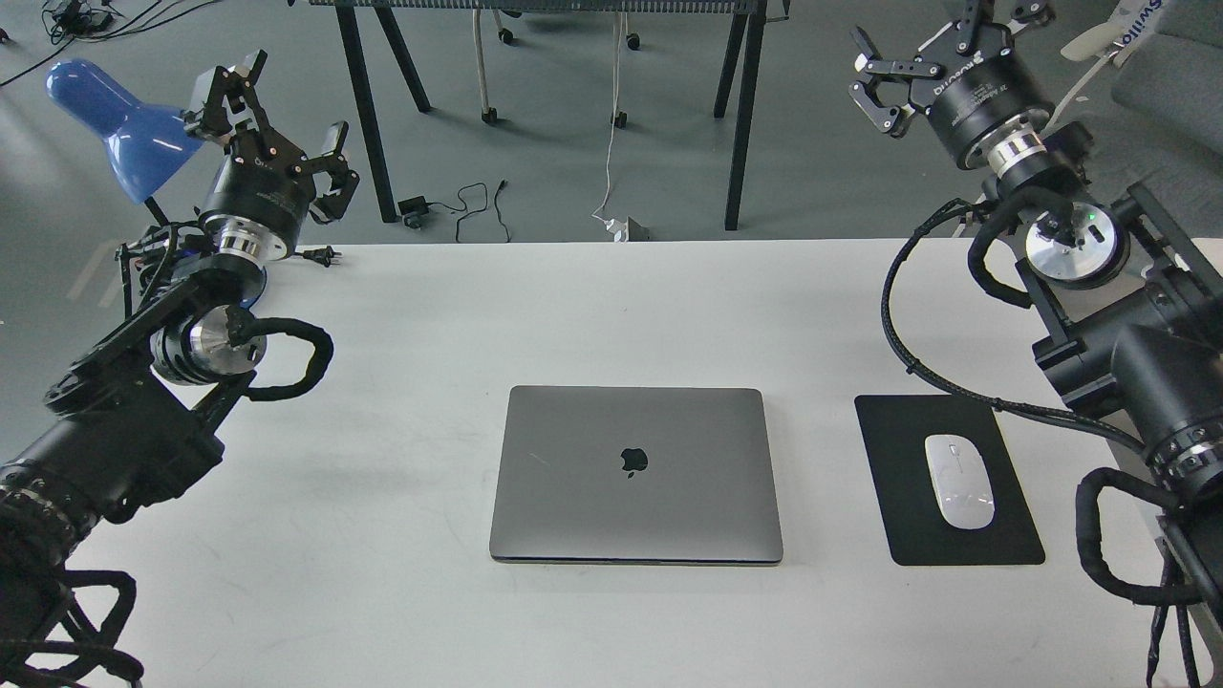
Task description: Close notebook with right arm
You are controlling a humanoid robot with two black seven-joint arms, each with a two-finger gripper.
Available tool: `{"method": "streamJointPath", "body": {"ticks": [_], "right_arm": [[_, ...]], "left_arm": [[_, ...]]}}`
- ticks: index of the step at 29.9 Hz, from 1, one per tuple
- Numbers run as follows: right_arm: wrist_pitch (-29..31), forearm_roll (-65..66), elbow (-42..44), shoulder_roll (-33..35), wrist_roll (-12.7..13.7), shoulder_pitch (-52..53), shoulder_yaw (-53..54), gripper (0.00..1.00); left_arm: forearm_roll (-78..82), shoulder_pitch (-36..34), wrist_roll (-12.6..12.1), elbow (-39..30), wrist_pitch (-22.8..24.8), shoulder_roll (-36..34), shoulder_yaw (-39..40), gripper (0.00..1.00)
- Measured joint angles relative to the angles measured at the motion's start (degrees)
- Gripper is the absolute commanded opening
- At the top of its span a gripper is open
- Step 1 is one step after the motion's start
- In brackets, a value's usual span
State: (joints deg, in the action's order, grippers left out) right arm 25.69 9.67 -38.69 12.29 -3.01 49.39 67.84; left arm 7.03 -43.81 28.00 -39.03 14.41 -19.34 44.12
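Head view gives me the white table (401, 592) filling most of the frame, its near edge and both lower corners cut off by the picture border and by my own arms. On it, the notebook (635, 473) lies centred and fully shut, lid down flat with the black apple logo facing up; screen and keys are hidden under the lid. Right of it, apart from it, sits the black mouse pad (955, 535) with a white mouse (958, 481) resting on it. My right arm (1137, 382) comes in from the right edge, partly cropped, and rises well away from the notebook; its right gripper (874, 81) hangs past the table's far edge with fingers spread and nothing between them. My left arm (115, 430) is cropped at the lower left; its left gripper (282, 119) is likewise raised, fingers apart, holding nothing. Behind it a blue lamp (119, 129) is partly covered by the gripper, its base hidden.
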Motion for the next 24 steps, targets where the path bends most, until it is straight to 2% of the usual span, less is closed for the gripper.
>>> {"method": "streamJointPath", "body": {"ticks": [10, 24], "right_arm": [[2.28, -1.32, -6.71, -0.07, -0.17, -5.25, -0.60, 1.00], [2.24, -1.32, -7.02, -0.06, -0.39, -6.48, 0.01, 1.00]], "left_arm": [[0.00, 0.02, 0.00, -0.01, 0.00, 0.00, 0.01, 1.00], [0.00, 0.04, 0.00, -0.18, 0.00, -0.04, 0.01, 1.00]]}}
